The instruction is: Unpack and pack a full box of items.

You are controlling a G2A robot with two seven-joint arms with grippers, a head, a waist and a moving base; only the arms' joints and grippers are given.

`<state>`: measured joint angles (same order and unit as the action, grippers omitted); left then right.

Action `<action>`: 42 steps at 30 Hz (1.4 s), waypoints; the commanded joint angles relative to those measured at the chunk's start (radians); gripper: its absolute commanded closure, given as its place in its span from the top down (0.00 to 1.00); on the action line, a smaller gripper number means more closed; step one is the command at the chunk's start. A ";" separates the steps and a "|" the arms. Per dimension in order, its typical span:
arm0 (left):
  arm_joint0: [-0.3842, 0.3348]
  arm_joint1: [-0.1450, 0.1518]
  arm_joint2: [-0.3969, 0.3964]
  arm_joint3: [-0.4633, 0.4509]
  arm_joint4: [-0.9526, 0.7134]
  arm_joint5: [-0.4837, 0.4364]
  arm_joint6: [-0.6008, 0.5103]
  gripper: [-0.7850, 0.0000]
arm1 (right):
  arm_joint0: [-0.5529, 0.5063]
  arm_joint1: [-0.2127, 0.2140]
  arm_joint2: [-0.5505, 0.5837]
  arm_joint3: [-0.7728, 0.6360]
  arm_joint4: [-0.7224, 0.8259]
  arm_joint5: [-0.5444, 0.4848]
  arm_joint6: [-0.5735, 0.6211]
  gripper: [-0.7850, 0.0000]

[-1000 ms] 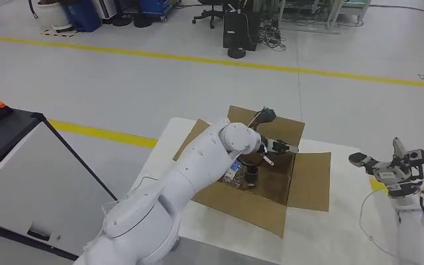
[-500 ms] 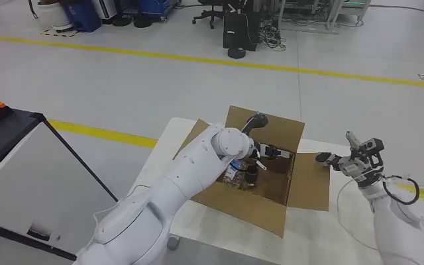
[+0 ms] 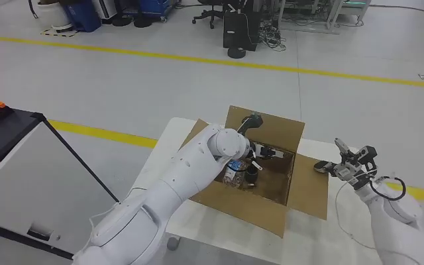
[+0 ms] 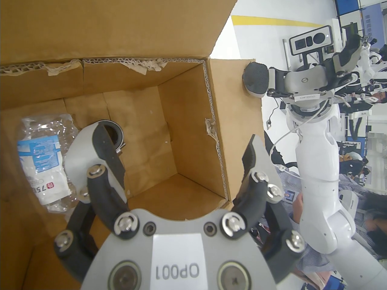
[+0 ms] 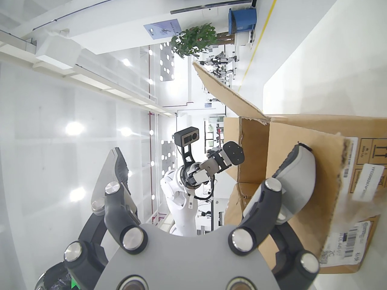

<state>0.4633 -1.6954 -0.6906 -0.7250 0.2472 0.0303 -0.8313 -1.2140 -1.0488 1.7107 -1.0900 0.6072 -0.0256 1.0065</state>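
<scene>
Overhead, the left gripper [image 4: 178, 137] hung over the open box [image 3: 238, 202] on the counter [image 3: 165, 149], its fingers spread wide and empty. A crushed bottle [image 4: 42, 164] and a dark cup [image 3: 252, 173] lay on the box floor. The right gripper [image 3: 331, 156], fingers also apart, sat just beside the box's side flap.

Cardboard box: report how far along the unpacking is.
Done: the cardboard box stands with its flaps open. In hand: the left gripper is inside the box, open and holding nothing, above a crumpled plastic bottle and a dark cylinder. The right gripper is open at the box's outer side, one finger against the cardboard. Left: lifting both items out, then repacking.
</scene>
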 commanded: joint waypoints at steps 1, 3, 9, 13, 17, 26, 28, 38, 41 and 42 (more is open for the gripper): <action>0.000 0.000 0.000 0.000 0.000 0.000 0.000 1.00 | 0.001 0.000 -0.007 -0.002 -0.002 -0.004 0.001 1.00; 0.007 0.002 0.013 0.018 0.061 0.051 0.043 1.00 | 0.002 0.000 -0.015 -0.008 -0.014 -0.008 0.007 1.00; 0.015 -0.003 0.051 0.019 0.202 0.241 0.121 1.00 | 0.002 0.000 -0.015 -0.008 -0.014 -0.008 0.007 1.00; 0.030 -0.003 0.064 -0.010 0.267 0.329 0.137 1.00 | 0.002 0.000 -0.015 -0.008 -0.014 -0.008 0.007 1.00; 0.045 0.001 0.087 -0.021 0.318 0.347 0.044 1.00 | 0.002 0.000 -0.015 -0.008 -0.014 -0.008 0.007 1.00; 0.061 0.008 0.101 -0.011 0.417 0.378 -0.021 1.00 | 0.002 0.000 -0.015 -0.008 -0.014 -0.008 0.007 1.00; 0.066 0.006 0.105 -0.015 0.418 0.353 -0.048 1.00 | 0.002 0.000 -0.015 -0.008 -0.014 -0.008 0.007 1.00; 0.060 -0.014 0.149 0.051 0.490 0.242 -0.092 1.00 | 0.002 0.000 -0.015 -0.008 -0.014 -0.008 0.007 1.00; 0.060 -0.025 0.158 0.073 0.499 0.217 -0.077 1.00 | 0.002 0.000 -0.015 -0.008 -0.014 -0.008 0.007 1.00; 0.059 -0.030 0.162 0.082 0.503 0.213 -0.075 1.00 | 0.002 0.000 -0.015 -0.008 -0.014 -0.008 0.007 1.00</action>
<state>0.5233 -1.7211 -0.5333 -0.6516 0.7455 0.2467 -0.9082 -1.2116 -1.0485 1.6957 -1.0975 0.5936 -0.0333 1.0130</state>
